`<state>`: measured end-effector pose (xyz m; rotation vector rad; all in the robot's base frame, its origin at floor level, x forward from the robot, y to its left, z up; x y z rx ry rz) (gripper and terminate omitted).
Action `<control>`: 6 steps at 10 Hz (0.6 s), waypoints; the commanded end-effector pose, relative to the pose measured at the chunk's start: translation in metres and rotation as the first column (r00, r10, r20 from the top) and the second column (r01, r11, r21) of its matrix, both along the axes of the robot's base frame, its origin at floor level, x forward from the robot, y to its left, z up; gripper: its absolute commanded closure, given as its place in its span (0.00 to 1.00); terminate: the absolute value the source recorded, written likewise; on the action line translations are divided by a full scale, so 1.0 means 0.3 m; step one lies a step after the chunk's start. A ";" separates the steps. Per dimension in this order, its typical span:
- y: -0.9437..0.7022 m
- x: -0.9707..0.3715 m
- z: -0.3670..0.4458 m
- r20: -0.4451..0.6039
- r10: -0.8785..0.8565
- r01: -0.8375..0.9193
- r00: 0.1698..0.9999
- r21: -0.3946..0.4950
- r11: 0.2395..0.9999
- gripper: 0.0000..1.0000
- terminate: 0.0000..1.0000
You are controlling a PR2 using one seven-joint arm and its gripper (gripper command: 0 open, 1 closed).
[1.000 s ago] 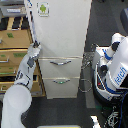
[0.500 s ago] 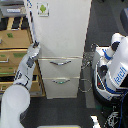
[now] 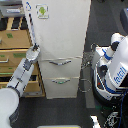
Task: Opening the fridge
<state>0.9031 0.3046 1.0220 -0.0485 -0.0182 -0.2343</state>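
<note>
The fridge [image 3: 62, 35] stands tall and white in the middle of the exterior view. A small green-and-white sticker [image 3: 42, 11] sits near the top of its upper door. Below are two drawers with curved silver handles [image 3: 60, 63]. My arm reaches up from the lower left, and its gripper [image 3: 34, 49] rests against the left edge of the upper door, about level with the door's lower end. The fingers are too small and blurred to show how they stand. The door has begun to swing open; no interior shows.
A tan wooden drawer cabinet [image 3: 12, 42] stands close on the fridge's left, right behind my forearm. A white-and-blue rounded robot body [image 3: 114, 70] with dark cables [image 3: 88, 60] stands at the exterior view's right. Dark floor lies in front.
</note>
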 end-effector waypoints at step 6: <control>-0.014 -0.801 0.392 0.013 -0.201 0.200 0.980 0.031 0.979 1.00 0.00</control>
